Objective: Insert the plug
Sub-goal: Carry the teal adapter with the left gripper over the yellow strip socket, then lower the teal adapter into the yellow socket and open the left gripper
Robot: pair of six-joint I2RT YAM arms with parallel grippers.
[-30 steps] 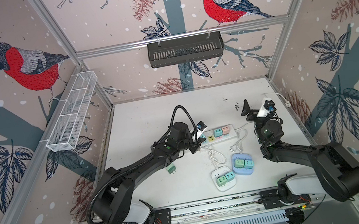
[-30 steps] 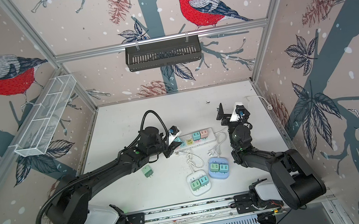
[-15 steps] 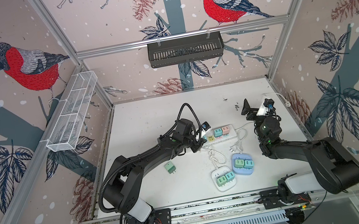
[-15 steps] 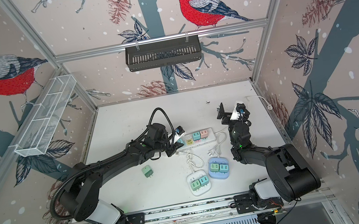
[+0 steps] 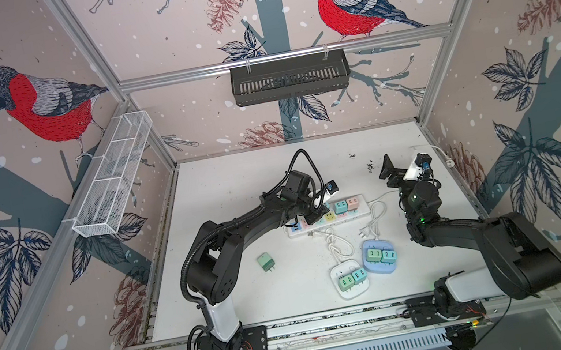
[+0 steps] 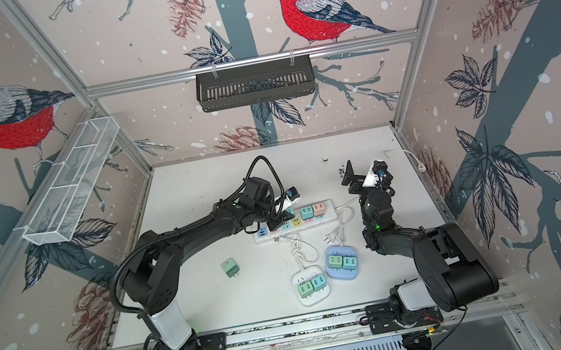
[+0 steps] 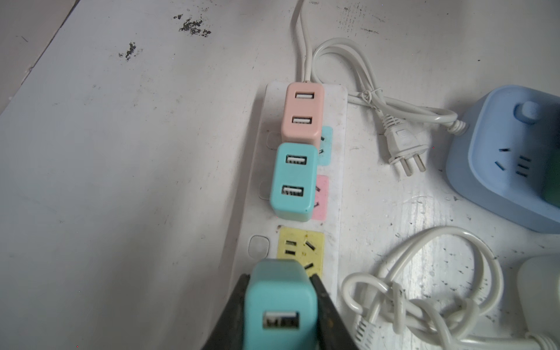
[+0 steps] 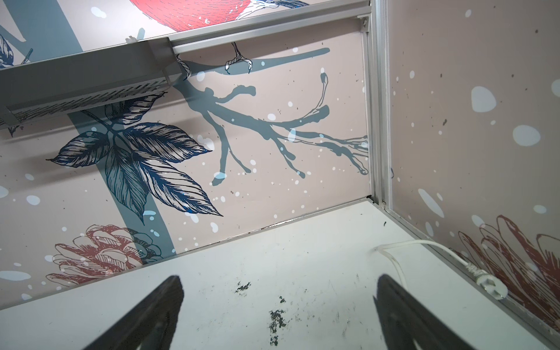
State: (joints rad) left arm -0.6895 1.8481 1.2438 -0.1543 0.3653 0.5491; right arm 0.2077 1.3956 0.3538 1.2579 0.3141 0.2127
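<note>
The teal plug (image 7: 280, 306) is held between the two black fingers (image 7: 239, 300) of the left gripper (image 7: 280, 288), which is closed firmly on its sides. The USB port of the plug faces the wrist camera. The plug is over the white power strip (image 7: 335, 209), and its body covers the near edge of the yellow socket (image 7: 300, 247). Whether its pins are already inside a socket I cannot tell, because the body hides them.

Further along the same strip a teal charger (image 7: 292, 181) and a pink charger (image 7: 303, 112) are plugged in, one touching the other.

In a top view a loose green plug (image 5: 265, 262) lies on the table (image 5: 235, 187), well apart from the strip and near the left arm. A white socket block (image 5: 358, 291) and a blue socket block (image 5: 377, 270) lie just beside each other toward the front, each with two chargers in it. Coiled white cables (image 5: 338, 243) lie between these blocks and the strip.

The right gripper (image 8: 278, 315) has its jaws spread wide and holds nothing. It is raised above the table and points to the far right corner, where a thin white cable (image 8: 403, 245) lies
</note>
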